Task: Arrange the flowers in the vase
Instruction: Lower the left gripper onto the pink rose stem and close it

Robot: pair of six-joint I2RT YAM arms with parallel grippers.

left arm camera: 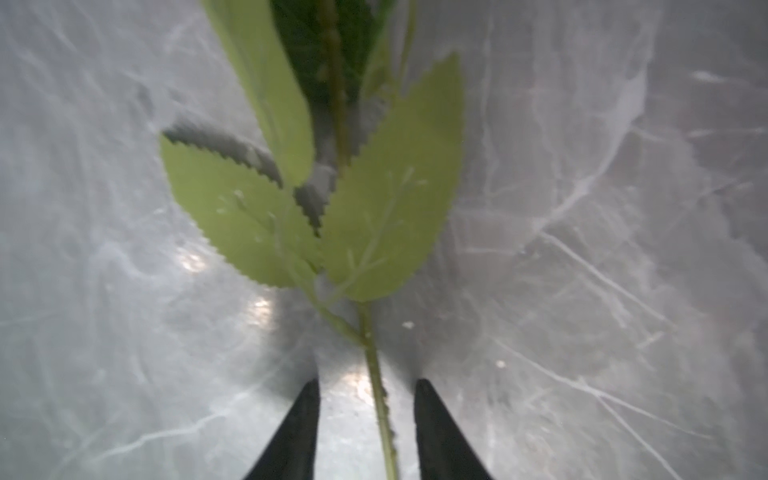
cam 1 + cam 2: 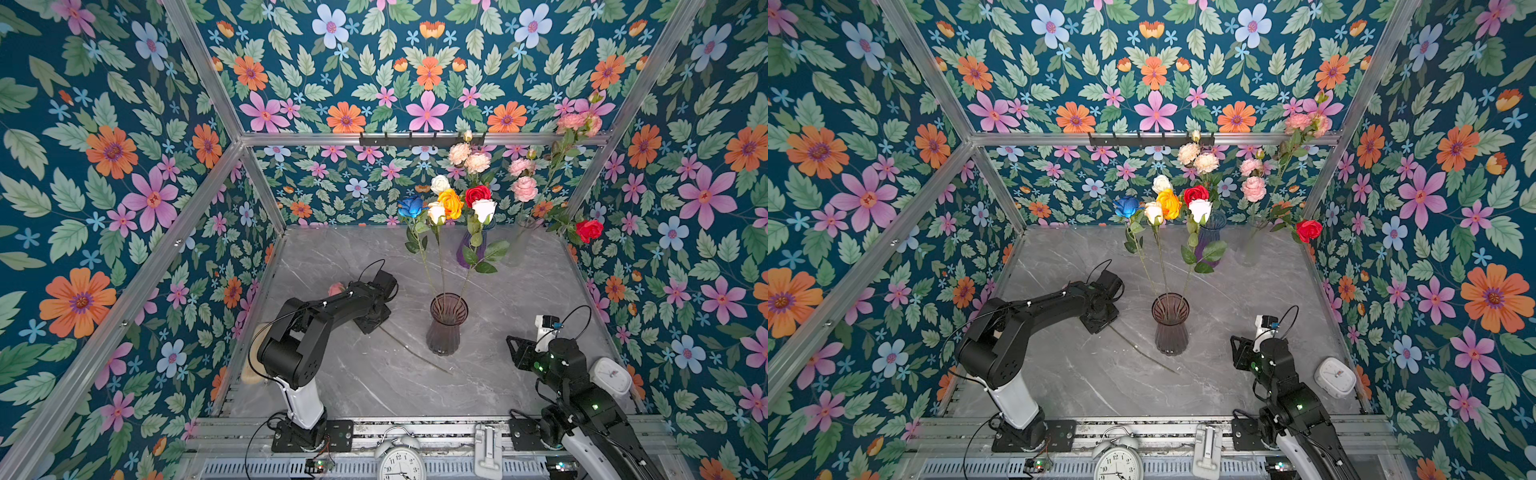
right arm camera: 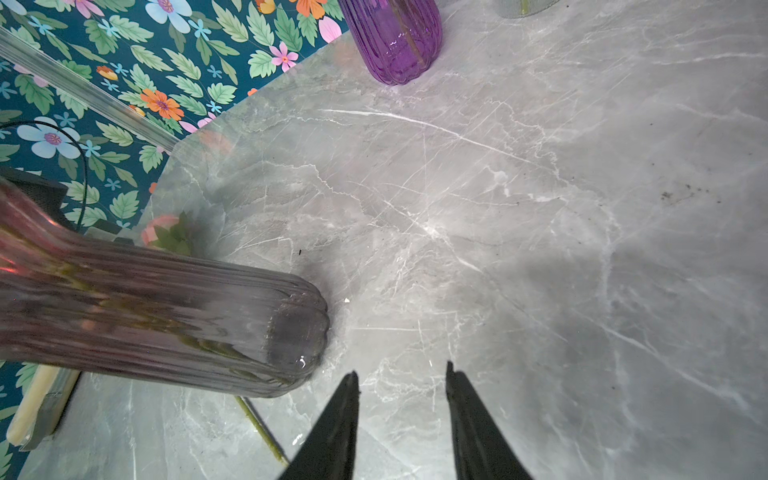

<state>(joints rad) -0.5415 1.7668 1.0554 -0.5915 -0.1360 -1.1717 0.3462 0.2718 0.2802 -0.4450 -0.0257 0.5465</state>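
L gripper (image 1: 366, 384) straddles a flower stem (image 1: 380, 399) lying flat on the table (image 1: 582, 249); jaws part-open, nothing pinched yet. Vase (image 2: 446, 324) stands nearby w/ three roses (image 2: 484, 208) in. Risk: thin stem could roll off-centre, slip out; leaves (image 1: 386, 199) may snag rim.

Both top views were bright, evenly lit and sharp, with only faint shadows on the table (image 2: 498, 291). The left wrist view was soft — leaves (image 1: 386, 199) blurred, a dark shadow beneath them, white glare spots on the table. In the right wrist view the near vase (image 3: 166, 316) was smeared out of focus, shading the table beside it.
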